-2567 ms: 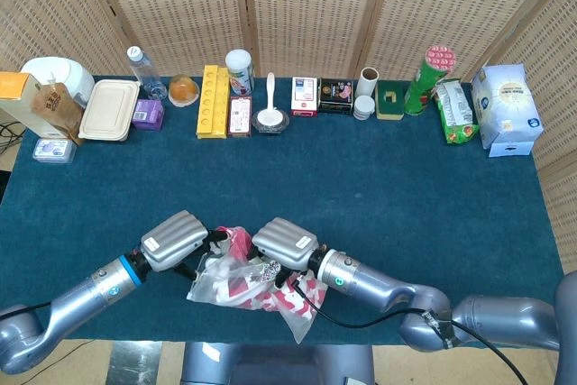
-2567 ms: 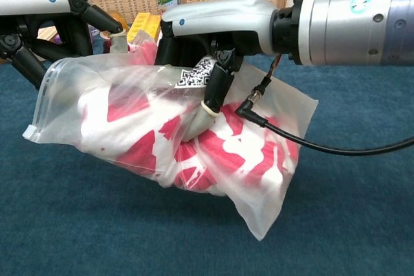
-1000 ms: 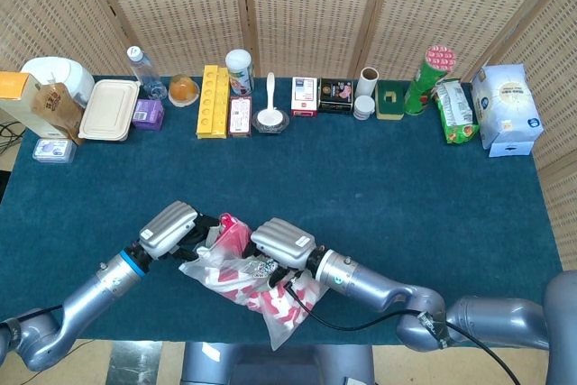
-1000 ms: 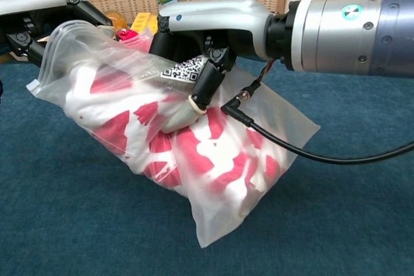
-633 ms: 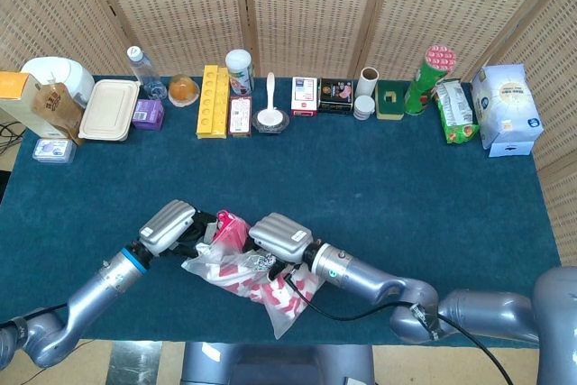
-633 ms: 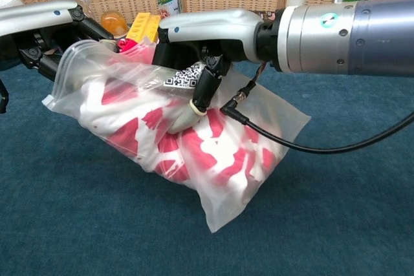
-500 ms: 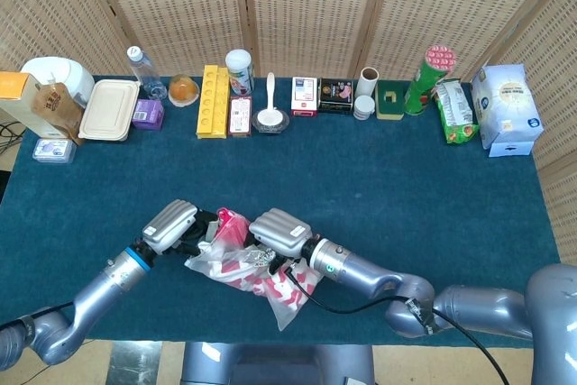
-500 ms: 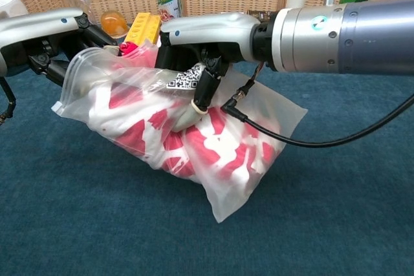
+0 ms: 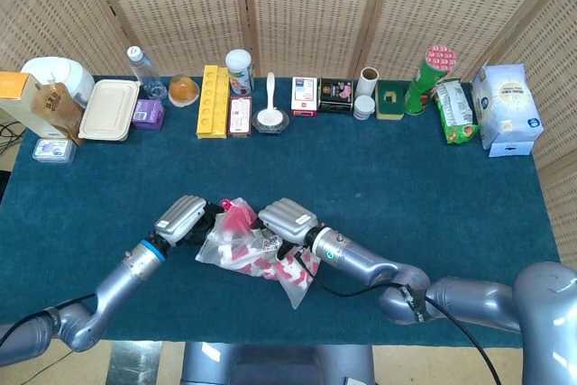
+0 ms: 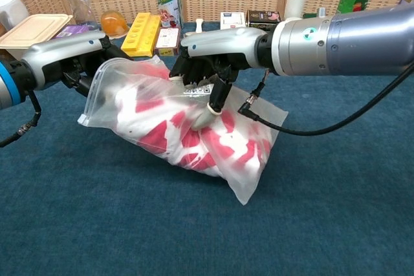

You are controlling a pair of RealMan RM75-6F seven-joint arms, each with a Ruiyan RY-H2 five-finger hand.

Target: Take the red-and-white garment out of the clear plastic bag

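A clear plastic bag (image 10: 240, 171) hangs between my two hands over the blue table (image 9: 406, 178), near its front edge. The red-and-white garment (image 10: 194, 135) lies bunched inside it, and a red fold (image 9: 236, 215) shows at the bag's mouth. My left hand (image 10: 81, 56) (image 9: 185, 217) grips the zip edge at the bag's left end. My right hand (image 10: 217, 50) (image 9: 287, 219) holds the bag's top by its QR label (image 10: 196, 88), with one fingertip (image 10: 213, 107) pressing into the plastic. The bag's closed corner droops to the lower right.
Along the table's far edge stand a water bottle (image 9: 142, 68), a lidded lunch box (image 9: 109, 109), a yellow tray (image 9: 213, 101), a white canister (image 9: 239, 69), small boxes (image 9: 335, 95), a green tube (image 9: 427, 78) and a white sack (image 9: 507, 109). A black cable (image 10: 336, 121) trails from my right wrist.
Both hands have carried the bag away from me, further onto the table. The bag now looks smaller in the chest view, with its closed corner still at the lower right.
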